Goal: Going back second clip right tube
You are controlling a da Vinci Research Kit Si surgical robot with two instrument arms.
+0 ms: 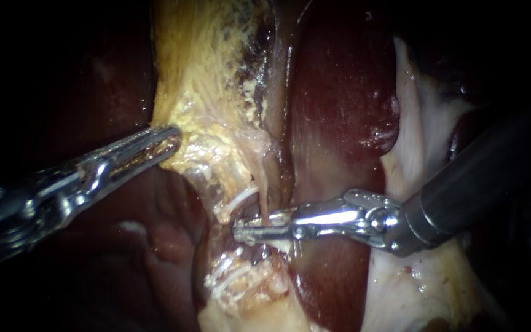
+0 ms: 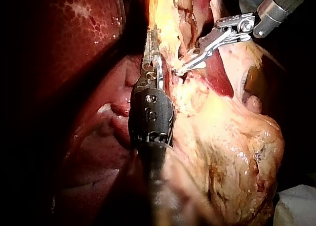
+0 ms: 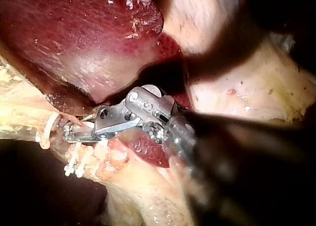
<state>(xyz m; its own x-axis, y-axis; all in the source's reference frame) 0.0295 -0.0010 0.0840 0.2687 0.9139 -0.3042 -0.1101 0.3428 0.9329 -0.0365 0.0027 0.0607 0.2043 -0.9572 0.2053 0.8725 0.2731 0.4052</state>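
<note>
My left instrument (image 1: 168, 139) comes in from the left, its jaws shut on the edge of the yellow gallbladder tissue (image 1: 207, 92). My right instrument (image 1: 241, 232) reaches in from the right. Its jaws lie across the thin tubes (image 1: 259, 184) below the gallbladder, a narrow gap showing between them. A white clip (image 1: 241, 198) sits on a tube just above those jaws. Two more white clips (image 1: 227, 278) lie below them. In the right wrist view the jaws (image 3: 74, 132) point between the one clip (image 3: 48, 129) and the clip pair (image 3: 75, 164). The left wrist view shows my left instrument (image 2: 150, 40) against yellow tissue.
Dark red liver (image 1: 339, 104) fills the middle and right behind the tubes. Pale fatty tissue (image 1: 425, 276) lies under the right instrument's shaft. More liver (image 1: 155, 246) sits below my left instrument.
</note>
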